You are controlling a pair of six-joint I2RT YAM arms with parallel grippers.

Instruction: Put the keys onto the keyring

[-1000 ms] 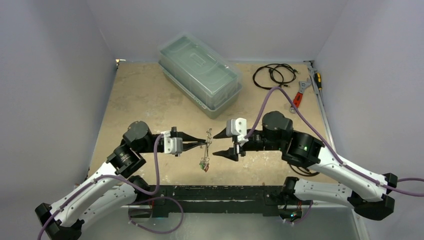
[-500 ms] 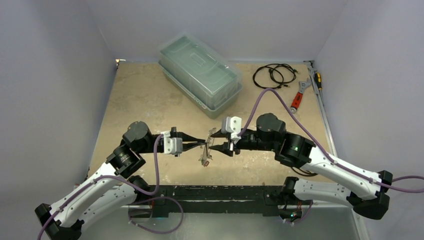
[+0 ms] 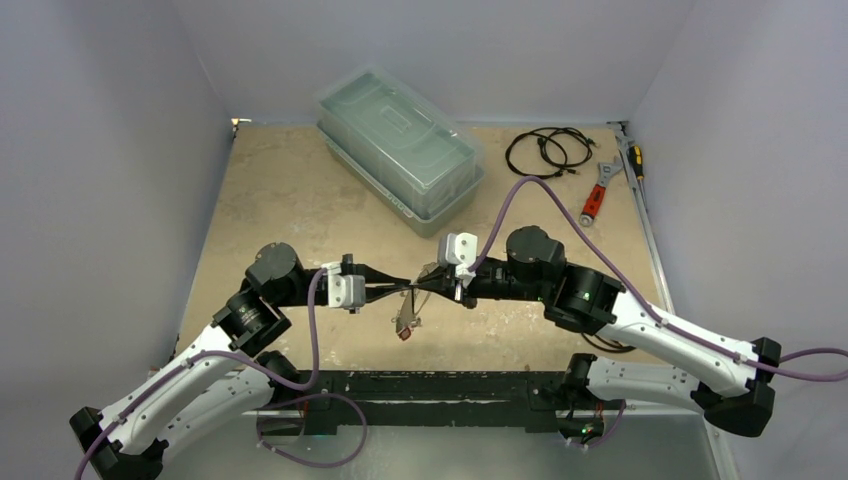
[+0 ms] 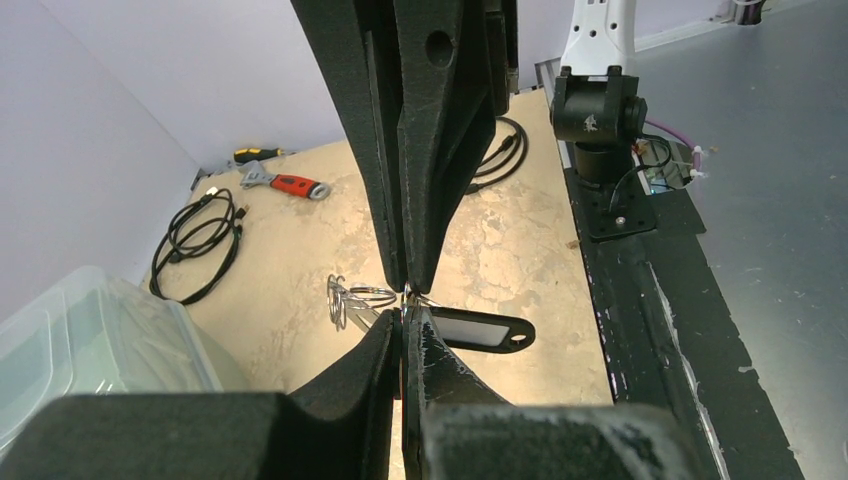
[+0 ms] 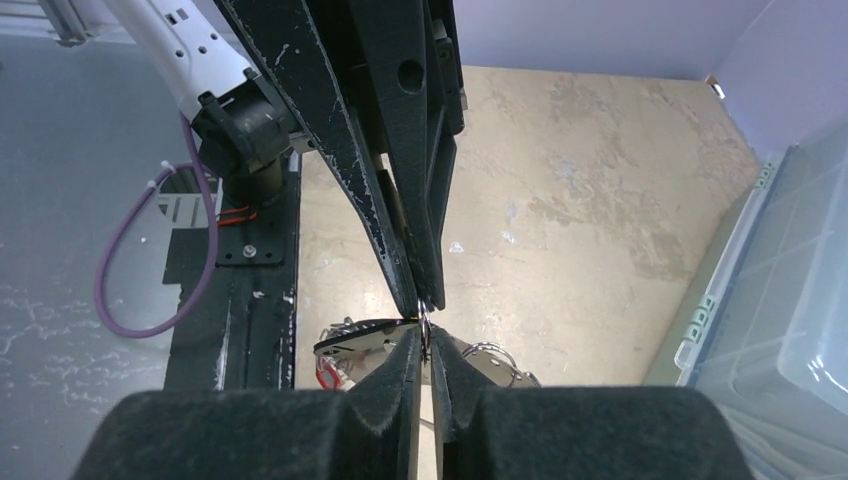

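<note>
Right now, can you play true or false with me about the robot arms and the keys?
1. The left gripper and the right gripper meet tip to tip. True.
2. The left gripper is wide open. False: it is shut on the keyring.
3. The red-handled wrench lies on the table near the black cable. True.
4. The keys lie beside the wrench. False: they dangle under the gripper tips.
</note>
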